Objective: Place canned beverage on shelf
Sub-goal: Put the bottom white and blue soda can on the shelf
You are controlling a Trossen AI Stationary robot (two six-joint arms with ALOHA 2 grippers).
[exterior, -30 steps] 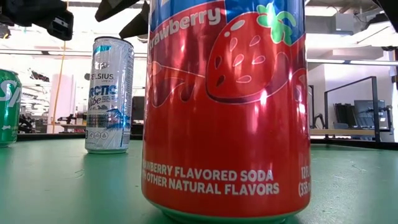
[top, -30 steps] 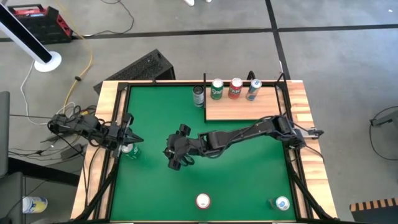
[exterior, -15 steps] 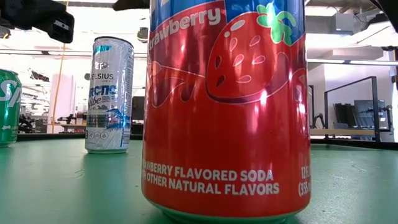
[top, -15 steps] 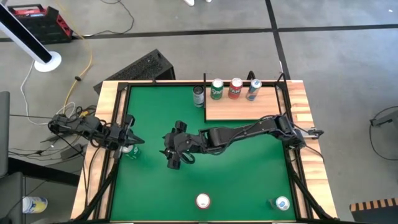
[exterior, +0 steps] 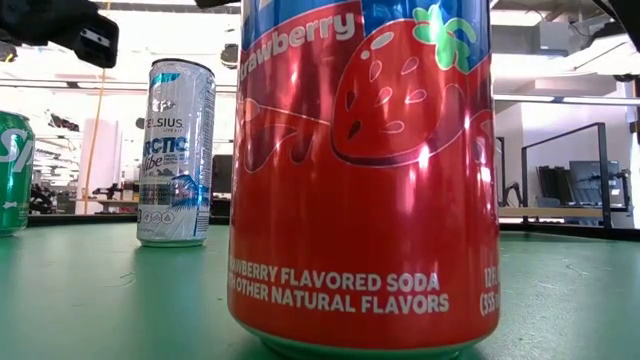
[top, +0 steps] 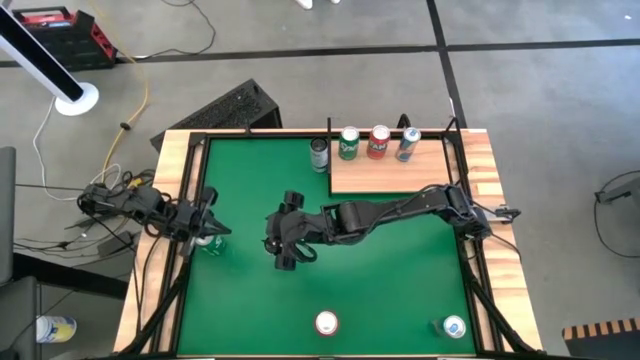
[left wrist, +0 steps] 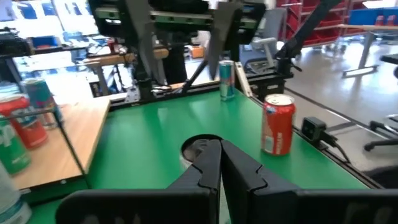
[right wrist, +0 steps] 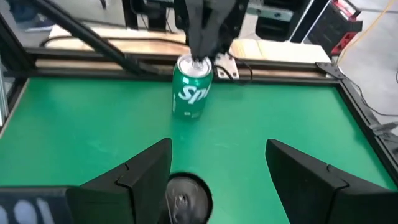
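The shelf [top: 395, 178] is a light-brown wooden panel at the table's far right. A green, a red [top: 378, 142] and a blue-silver can stand along its far edge. A dark can [top: 319, 153] stands on the green table just left of it. My right gripper [top: 276, 243] is open at mid-table and points toward the table's left. A can with a dark-rimmed top [right wrist: 186, 198] stands below its fingers [right wrist: 140, 171]. My left gripper [top: 208, 228] is shut above a green Sprite can [right wrist: 191, 93] at the table's left edge. My left gripper's shut fingertips are well above the Sprite can's top [right wrist: 198, 62]. They do not touch it. The can stands upright on the table.
A red strawberry soda can [top: 326, 322] stands by the near edge and fills the low view [exterior: 365, 170]. A blue-silver can [top: 453, 327] stands at the near right corner. Black frame rails run along the table's rim [top: 170, 200].
My right gripper has gone up a little. Its fingers stay open.
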